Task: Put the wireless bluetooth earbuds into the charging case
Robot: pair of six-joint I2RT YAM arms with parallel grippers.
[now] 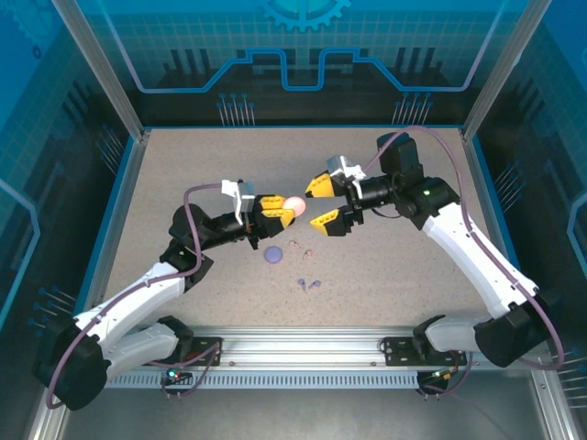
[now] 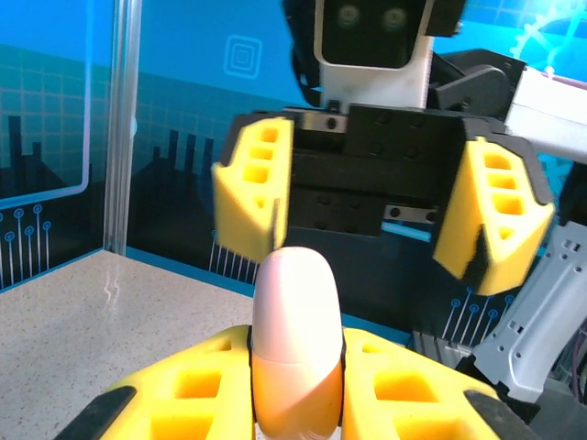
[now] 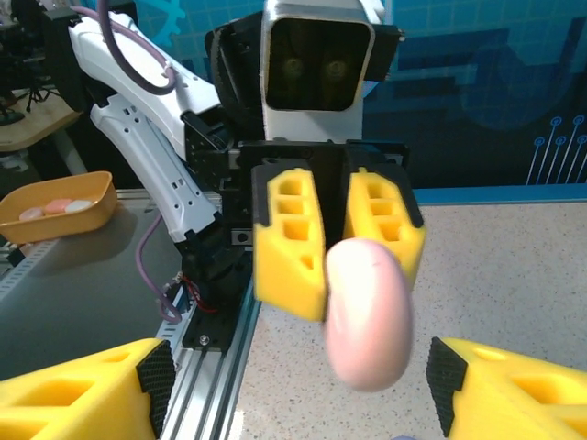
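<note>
A closed pale pink charging case (image 1: 294,206) is held off the table, with my left gripper (image 1: 278,208) shut on it. In the left wrist view the case (image 2: 295,330) stands upright between the yellow fingers (image 2: 183,394). My right gripper (image 1: 324,203) faces it, open, one fingertip on each side of the case and apart from it. In the right wrist view the case (image 3: 367,312) hangs between my right fingers (image 3: 83,394). Two pale pink earbuds (image 1: 301,247) and two purple earbuds (image 1: 308,283) lie on the table below.
A purple round case (image 1: 272,255) lies on the speckled table (image 1: 183,183) left of the earbuds. Blue walls and metal posts (image 1: 101,73) ring the table. An orange tray (image 3: 55,209) sits beyond the rail (image 1: 303,353) at the near edge.
</note>
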